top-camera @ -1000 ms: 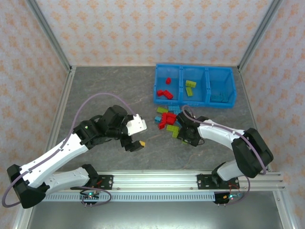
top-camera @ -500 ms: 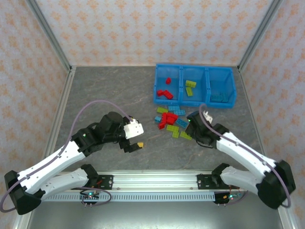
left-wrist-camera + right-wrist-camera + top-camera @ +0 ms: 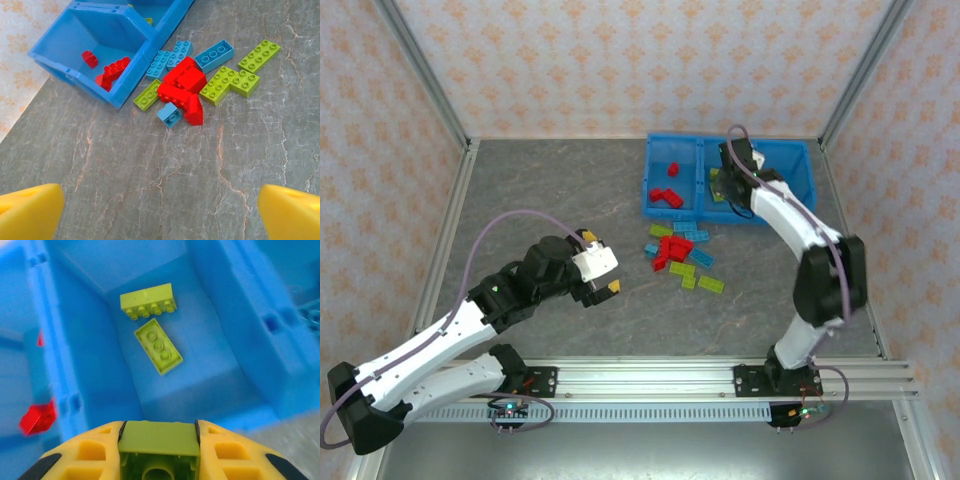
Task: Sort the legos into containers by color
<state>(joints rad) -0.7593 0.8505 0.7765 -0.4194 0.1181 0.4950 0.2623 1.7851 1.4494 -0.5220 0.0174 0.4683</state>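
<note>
**Risks**
- **Left jaws:** spread wide with nothing between the yellow pads, hanging over bare bench.
  - The loose pile lies ahead of them, well apart.
  - The pile is tight: red bricks touch each other, and green and light blue ones butt against them. A pinch there could catch two colours at once or shove neighbours aside.
  - The small blue brick on the pile's near edge looks the easiest single pick.
  - The bin sits just past the pile, ahead and left of the jaws. A low reach could clip its wall.
- **Right jaws:** closed on a yellow-green brick, gripped across its sides with the hollow underside facing the wrist camera.
  - Below and ahead of them is the middle compartment, with two green bricks on its floor, so the colour looks right.
  - The jaws seem close to the compartment's near wall. A release here might bounce off the rim onto the bench.
  - It could also hop the divider to the red brick at the jaws' left.

**Materials**
- **Bench:** matte grey, stone-look, veined.
- **Bricks:** hard glossy plastic, rectangular, with round studs. The green ones look opaque.
- **Bin:** smooth bright blue plastic, with square wells, sloped walls and notched dividers.
- **Right pads**: yellow with lattice cut-outs.
</note>
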